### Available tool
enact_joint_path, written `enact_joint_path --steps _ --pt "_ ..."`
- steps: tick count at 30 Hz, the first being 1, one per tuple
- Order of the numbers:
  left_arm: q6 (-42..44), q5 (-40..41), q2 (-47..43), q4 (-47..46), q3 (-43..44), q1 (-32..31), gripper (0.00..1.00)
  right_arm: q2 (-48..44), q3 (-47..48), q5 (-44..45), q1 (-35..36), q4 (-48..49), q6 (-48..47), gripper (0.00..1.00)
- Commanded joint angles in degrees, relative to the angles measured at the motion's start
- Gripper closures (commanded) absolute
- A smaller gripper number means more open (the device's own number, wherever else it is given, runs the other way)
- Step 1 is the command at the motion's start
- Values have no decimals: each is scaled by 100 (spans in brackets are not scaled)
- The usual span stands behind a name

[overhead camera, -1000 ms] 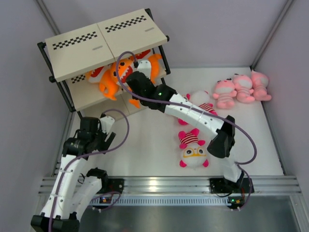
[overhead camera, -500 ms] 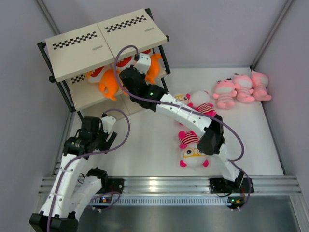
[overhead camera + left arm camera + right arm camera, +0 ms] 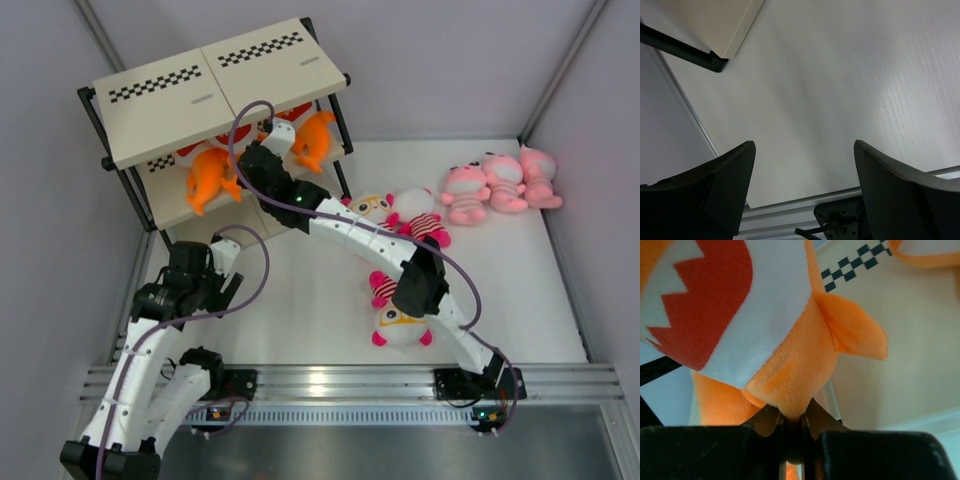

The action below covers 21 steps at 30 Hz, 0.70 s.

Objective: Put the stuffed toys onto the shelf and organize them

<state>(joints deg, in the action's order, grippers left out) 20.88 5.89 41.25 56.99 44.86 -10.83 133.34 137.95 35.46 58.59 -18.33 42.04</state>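
Observation:
The shelf [image 3: 160, 100] stands at the back left. My right gripper [image 3: 243, 163] reaches into its middle tier and is shut on an orange toy [image 3: 210, 176]. In the right wrist view the gripper [image 3: 794, 414] pinches the toy's orange underside [image 3: 790, 375]. A second orange toy [image 3: 316, 138] lies on the same tier to the right. A third lies on the same tier to the left. Three pink toys [image 3: 503, 180] lie at the back right. Three white-headed toys in striped shirts [image 3: 418, 214] [image 3: 400, 320] lie mid-table. My left gripper [image 3: 228, 283] [image 3: 802, 145] is open and empty, low over the table.
Grey walls close in the table on three sides. The right arm's long white links [image 3: 360, 225] span from the near rail to the shelf, over the white-headed toys. The shelf's front foot [image 3: 715, 62] shows in the left wrist view.
My right gripper has moved left and deeper into the middle tier, carrying the orange toy with it. The left arm has not moved.

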Motion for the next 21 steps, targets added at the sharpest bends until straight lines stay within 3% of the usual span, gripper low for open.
enact_joint_path --steps 1,10,11,12,13,16,21 --pt "-120 62 -30 -206 58 -24 14 157 496 -479 -23 497 129 100" --pt "-128 9 -12 -206 67 -24 14 -228 339 267 -58 -154 67 99" --pt "-137 -9 5 -206 58 -24 14 -273 199 268 -67 -23 59 94" --pt "-129 -18 -3 -206 67 -24 14 -282 162 181 -93 48 15 76" --pt "-155 -18 14 -206 84 -24 14 -247 188 111 -102 109 -12 67" --pt "-172 -79 49 -206 93 -24 14 -115 486 -48 -172 -39 -99 49" --pt "-199 -167 84 -197 128 -24 14 -606 -188 65 -164 100 -196 46"
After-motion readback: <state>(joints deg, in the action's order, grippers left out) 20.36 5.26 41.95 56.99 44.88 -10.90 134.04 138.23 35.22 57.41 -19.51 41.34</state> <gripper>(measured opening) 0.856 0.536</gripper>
